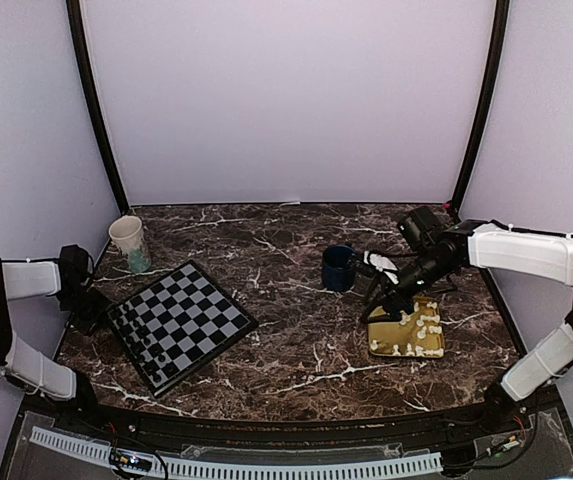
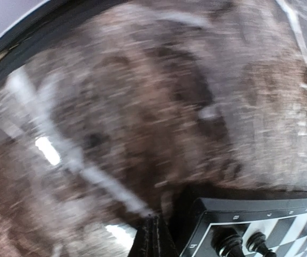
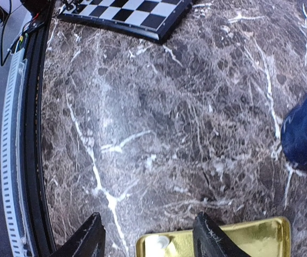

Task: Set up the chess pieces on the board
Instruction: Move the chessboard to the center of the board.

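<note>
The board [image 1: 181, 325] lies turned like a diamond at the left of the marble table. Its corner [image 2: 249, 211] fills the bottom right of the left wrist view, with two tiny black pieces [image 2: 229, 243] on it. My left gripper [image 1: 94, 306] is shut and empty, low beside the board's left corner; its fingers [image 2: 153, 238] are pressed together. Several cream-white chess pieces [image 1: 421, 330] lie in a gold tray [image 1: 384, 335] at the right. My right gripper [image 1: 378, 304] hangs open over the tray's left end. One white piece [image 3: 158, 244] lies in the tray below, between the fingertips [image 3: 91, 235].
A dark blue cup [image 1: 339, 268] stands just left of the right gripper and shows at the right edge of the right wrist view [image 3: 306, 134]. A pale cup [image 1: 128, 240] stands behind the board at the far left. The board's right corner [image 3: 126, 13] shows top left in the right wrist view.
</note>
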Available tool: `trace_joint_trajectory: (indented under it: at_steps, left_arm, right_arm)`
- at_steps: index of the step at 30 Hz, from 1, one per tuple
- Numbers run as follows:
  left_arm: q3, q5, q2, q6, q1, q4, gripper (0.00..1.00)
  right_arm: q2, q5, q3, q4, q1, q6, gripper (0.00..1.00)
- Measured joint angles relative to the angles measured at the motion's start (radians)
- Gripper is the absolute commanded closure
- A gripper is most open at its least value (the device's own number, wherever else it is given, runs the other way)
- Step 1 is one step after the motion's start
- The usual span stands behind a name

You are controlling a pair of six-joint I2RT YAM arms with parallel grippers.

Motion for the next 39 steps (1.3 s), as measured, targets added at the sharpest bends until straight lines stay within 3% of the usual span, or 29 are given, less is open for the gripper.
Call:
trace_joint_trajectory:
  at_steps: [10, 19, 29, 39]
  left_arm:
    - [0.045, 0.066, 0.103, 0.081, -0.115, 0.174, 1.00]
    - [0.019, 0.180, 0.127, 0.113, -0.177, 0.303, 1.00]
    - [-0.027, 0.324, 0.137, 0.132, -0.242, 0.416, 0.96]
    - [-0.039, 0.321, 0.137, 0.118, -0.374, 0.441, 0.96]
  right_arm:
    - [0.301, 0.082, 0.369, 0.106, 0.191, 0.206, 0.43]
    - [0.680, 0.066, 0.692, 0.172, 0.215, 0.443, 0.43]
    - [0.827, 0.012, 0.756, 0.156, 0.215, 0.560, 0.42]
    - [0.801, -0.020, 0.694, 0.117, 0.202, 0.533, 0.49]
